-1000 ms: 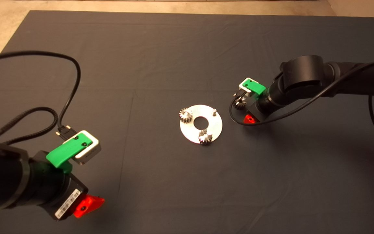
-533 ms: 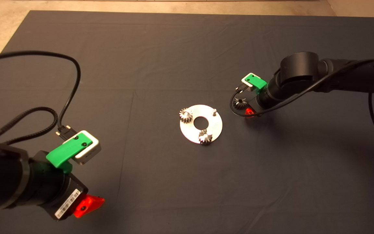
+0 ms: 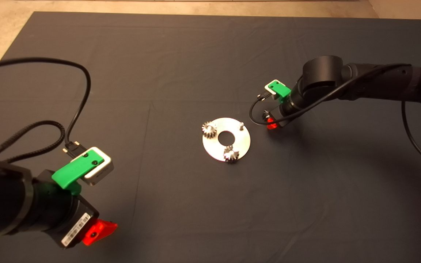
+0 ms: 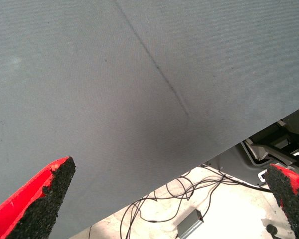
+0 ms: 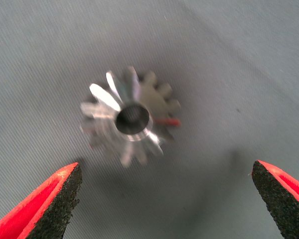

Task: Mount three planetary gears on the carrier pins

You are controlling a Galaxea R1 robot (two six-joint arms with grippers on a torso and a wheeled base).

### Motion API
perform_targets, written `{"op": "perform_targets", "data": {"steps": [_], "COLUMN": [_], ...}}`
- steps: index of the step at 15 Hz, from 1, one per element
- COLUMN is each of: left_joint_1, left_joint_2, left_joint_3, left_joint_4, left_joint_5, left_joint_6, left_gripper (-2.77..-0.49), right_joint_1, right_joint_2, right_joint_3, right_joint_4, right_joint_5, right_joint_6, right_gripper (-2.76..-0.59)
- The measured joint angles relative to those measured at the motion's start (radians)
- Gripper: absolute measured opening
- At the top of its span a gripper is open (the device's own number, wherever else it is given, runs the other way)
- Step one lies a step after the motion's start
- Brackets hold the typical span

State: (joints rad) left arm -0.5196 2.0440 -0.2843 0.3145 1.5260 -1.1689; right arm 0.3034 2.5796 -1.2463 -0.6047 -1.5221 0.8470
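The shiny round disc [image 3: 216, 148] lies mid-mat with a planetary gear [image 3: 209, 129] on its left carrier pin and another gear [image 3: 230, 153] on its near pin. The far-right carrier pin [image 3: 241, 125] stands bare. A third gear [image 3: 265, 114] lies flat on the mat just right of the disc, mostly covered by my right gripper [image 3: 270, 122]. In the right wrist view that gear [image 5: 129, 118] sits ahead of the open gripper [image 5: 165, 199], whose fingertips [image 5: 52, 201] touch nothing. My left gripper [image 3: 95, 231] is parked at the lower left and is open [image 4: 164, 199].
Black cables [image 3: 75, 109] loop over the mat by the left arm. The right arm [image 3: 371, 86] reaches in from the right with its own cable hanging. Beyond the mat edge the left wrist view shows floor with cables [image 4: 189, 189].
The right arm has swung left and further back, bringing its gripper over the loose gear. The disc, its two gears and the left arm have not moved.
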Motion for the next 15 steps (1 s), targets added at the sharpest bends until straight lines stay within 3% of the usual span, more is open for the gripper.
{"op": "perform_targets", "data": {"steps": [3,5,7,9,11,13,15], "left_joint_1": [0.000,0.000,0.000,0.000,0.000,0.000,0.000], "left_joint_2": [-0.001,-0.003,-0.003,-0.006,-0.008,-0.008,-0.008], "left_joint_3": [0.000,0.000,0.000,0.000,0.000,0.000,0.000], "left_joint_4": [-0.002,-0.003,-0.003,-0.004,-0.004,-0.004,-0.004], "left_joint_5": [0.000,0.000,0.001,0.000,0.000,0.000,0.000], "left_joint_6": [0.000,0.000,0.000,0.000,0.000,0.000,0.000], "left_gripper": [-0.49,-0.49,-0.49,-0.49,-0.49,-0.49,-0.49], "right_joint_1": [0.008,0.007,0.008,0.008,0.008,0.007,0.008], "right_joint_2": [0.014,0.014,0.021,0.036,0.045,0.050,0.056], "right_joint_3": [-0.044,-0.088,-0.124,-0.133,-0.135,-0.143,-0.152], "right_joint_4": [0.010,0.023,0.029,0.028,0.029,0.030,0.030], "right_joint_5": [0.016,0.052,0.076,0.074,0.086,0.099,0.102], "right_joint_6": [0.000,-0.001,-0.001,-0.001,0.000,0.000,0.000], "right_gripper": [-0.82,-0.82,-0.85,-0.93,-0.93,-1.11,-1.13]}}
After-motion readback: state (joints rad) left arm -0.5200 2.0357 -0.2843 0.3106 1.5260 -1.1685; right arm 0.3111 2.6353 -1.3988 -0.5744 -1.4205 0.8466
